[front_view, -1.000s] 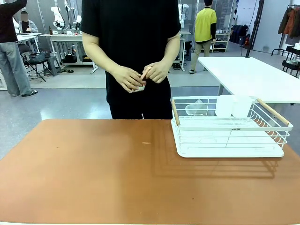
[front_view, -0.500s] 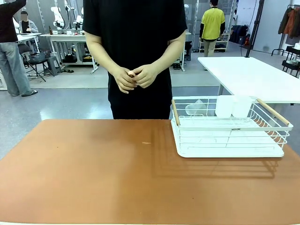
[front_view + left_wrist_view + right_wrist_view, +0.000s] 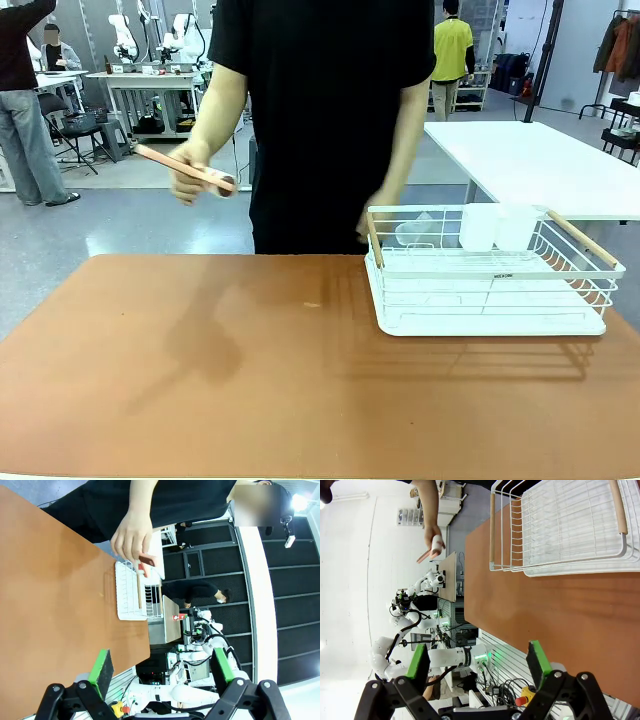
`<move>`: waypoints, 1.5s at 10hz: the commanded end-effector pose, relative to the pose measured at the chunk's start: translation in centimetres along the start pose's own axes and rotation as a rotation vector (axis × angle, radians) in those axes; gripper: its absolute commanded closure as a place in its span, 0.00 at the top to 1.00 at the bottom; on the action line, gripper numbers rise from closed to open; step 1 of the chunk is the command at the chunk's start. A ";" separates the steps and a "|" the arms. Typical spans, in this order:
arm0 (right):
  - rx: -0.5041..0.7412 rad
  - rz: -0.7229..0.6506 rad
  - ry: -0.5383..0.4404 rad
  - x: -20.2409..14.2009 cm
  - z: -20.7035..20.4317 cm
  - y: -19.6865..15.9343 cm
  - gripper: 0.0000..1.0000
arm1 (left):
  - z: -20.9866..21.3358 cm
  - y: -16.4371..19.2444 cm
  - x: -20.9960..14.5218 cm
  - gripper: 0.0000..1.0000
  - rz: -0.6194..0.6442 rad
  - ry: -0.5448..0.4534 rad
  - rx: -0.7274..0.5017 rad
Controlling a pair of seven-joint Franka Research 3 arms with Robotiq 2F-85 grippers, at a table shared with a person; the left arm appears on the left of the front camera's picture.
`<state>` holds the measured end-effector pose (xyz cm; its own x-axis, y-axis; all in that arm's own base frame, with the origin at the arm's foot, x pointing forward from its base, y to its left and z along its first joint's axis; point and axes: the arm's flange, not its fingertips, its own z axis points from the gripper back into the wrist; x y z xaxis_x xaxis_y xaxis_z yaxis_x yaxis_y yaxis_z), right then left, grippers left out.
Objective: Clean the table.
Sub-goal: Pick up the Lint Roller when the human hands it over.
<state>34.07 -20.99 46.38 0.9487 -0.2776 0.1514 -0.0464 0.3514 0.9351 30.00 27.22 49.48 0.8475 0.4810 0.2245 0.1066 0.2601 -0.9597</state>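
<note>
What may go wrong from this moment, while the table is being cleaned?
1. The person's hand holds a thin pinkish stick in the air near the far edge of the table; an arm reaching there may strike the hand.
2. The white wire rack stands on the table's right side; a sweeping arm may push it.

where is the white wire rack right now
In the front view, the white wire rack sits on the table, right side, near the far edge, a person's hand by its far left corner.
</note>
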 end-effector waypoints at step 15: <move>0.010 0.020 -0.004 -0.3 0.1 0.2 1.00 | -4.9 -3.9 0.0 1.00 0.128 0.007 0.118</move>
<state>34.07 -20.99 46.36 0.9488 -0.2776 0.1507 -0.0457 0.3516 0.9351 32.07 24.15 51.34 0.8699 0.4670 0.1588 0.0269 0.2765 -0.9606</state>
